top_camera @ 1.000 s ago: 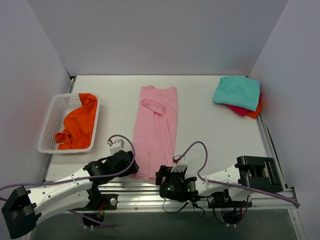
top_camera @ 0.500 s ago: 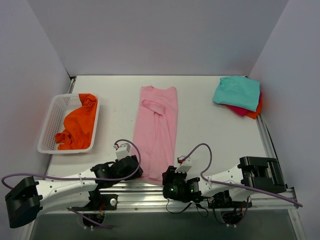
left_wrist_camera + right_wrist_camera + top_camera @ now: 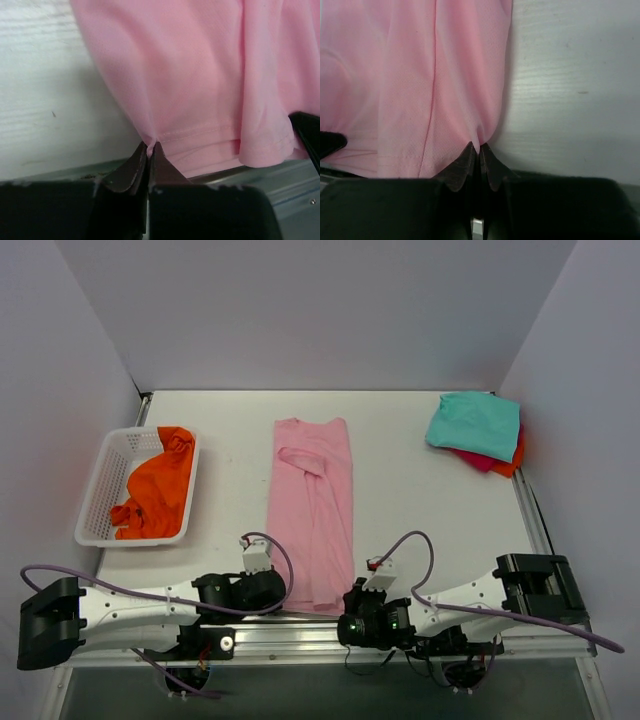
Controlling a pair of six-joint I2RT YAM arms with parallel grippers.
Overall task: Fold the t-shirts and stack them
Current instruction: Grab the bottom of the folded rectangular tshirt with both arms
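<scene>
1. The pink tee (image 3: 312, 510) lies long and narrow down the middle of the table (image 3: 420, 520), with its hem at the near edge.
2. The left gripper (image 3: 149, 149) is pinched tight on the hem at the near left corner, with cloth bunched between its fingers.
3. The right gripper (image 3: 479, 149) is clamped on the near right edge in the same way.
4. The teal tee (image 3: 476, 423) sits folded in the far right corner, on top of a red tee (image 3: 478, 461).
5. An orange tee (image 3: 155, 490) is crumpled in the basket (image 3: 100, 490) on the left.
</scene>
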